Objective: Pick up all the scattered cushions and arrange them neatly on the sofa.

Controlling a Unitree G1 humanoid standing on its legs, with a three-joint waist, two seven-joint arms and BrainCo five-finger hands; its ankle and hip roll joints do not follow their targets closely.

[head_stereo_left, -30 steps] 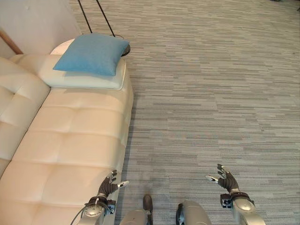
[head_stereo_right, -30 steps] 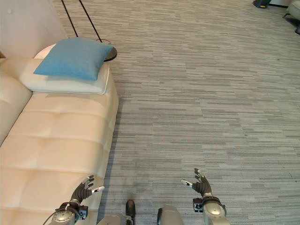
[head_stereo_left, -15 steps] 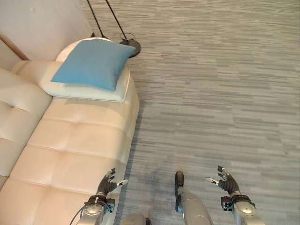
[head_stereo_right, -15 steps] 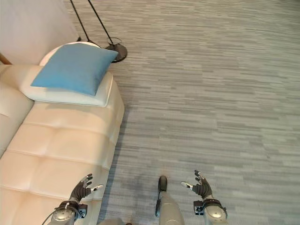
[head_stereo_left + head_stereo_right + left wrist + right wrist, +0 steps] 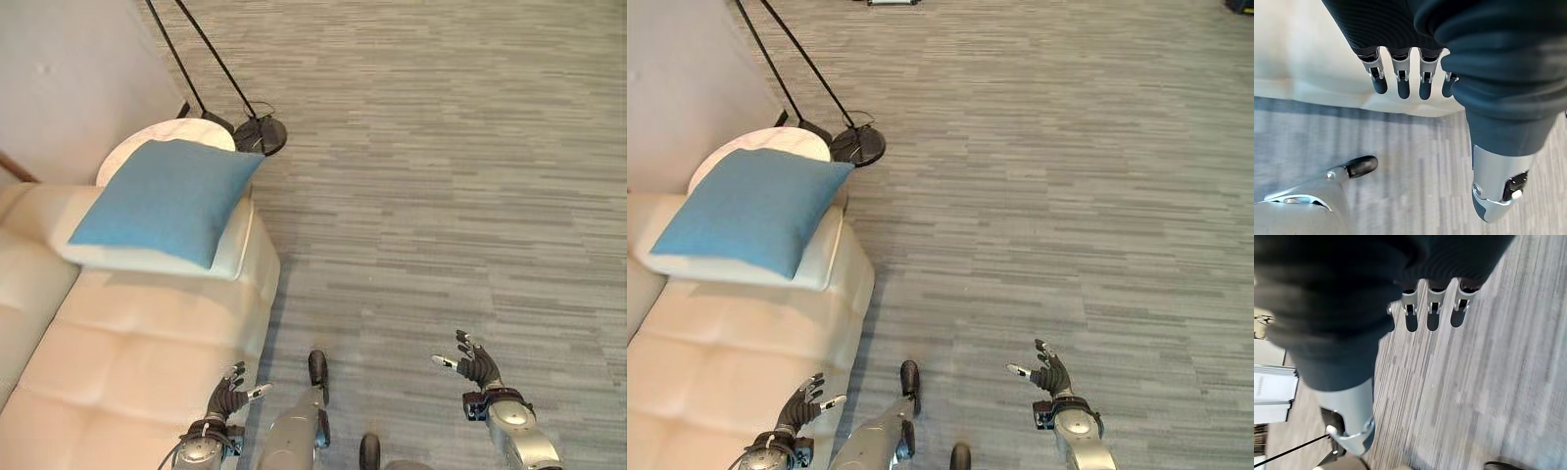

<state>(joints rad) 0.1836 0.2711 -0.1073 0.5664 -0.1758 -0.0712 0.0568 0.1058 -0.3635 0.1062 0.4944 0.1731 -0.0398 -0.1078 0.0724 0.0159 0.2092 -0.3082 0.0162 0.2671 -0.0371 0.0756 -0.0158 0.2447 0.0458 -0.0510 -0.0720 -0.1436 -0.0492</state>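
Sofa: a cream, tufted leather sofa (image 5: 147, 352) takes up the robot's left side, its seat stretching from the near edge toward the far wall, with the grey striped carpet (image 5: 441, 196) running along its open edge.
Armrest pad: a soft cream pad (image 5: 813, 266) lies across the far end of the sofa seat.
Cushion: a square blue fabric cushion (image 5: 167, 199) lies flat on top of that cream pad, one corner pointing toward the lamp base; this is the one cushion to be seen, and it is already on the sofa.
Side table: a round white table top (image 5: 147, 149) shows just beyond the sofa's far end, partly covered by the blue cushion's far edge.
Lamp: a black round lamp base (image 5: 263, 134) stands on the carpet just beside the white table, with two thin black rods (image 5: 201, 54) slanting up from it toward the wall.
Wall: a plain pale wall (image 5: 69, 78) rises behind the sofa and the table.
Left hand: the left hand (image 5: 230, 394) hangs over the near front edge of the sofa seat, fingers (image 5: 1400, 83) straight and spread, holding nothing.
Right hand: the right hand (image 5: 474, 364) is held over bare carpet, well apart from the sofa, fingers (image 5: 1431, 313) relaxed and apart, holding nothing.
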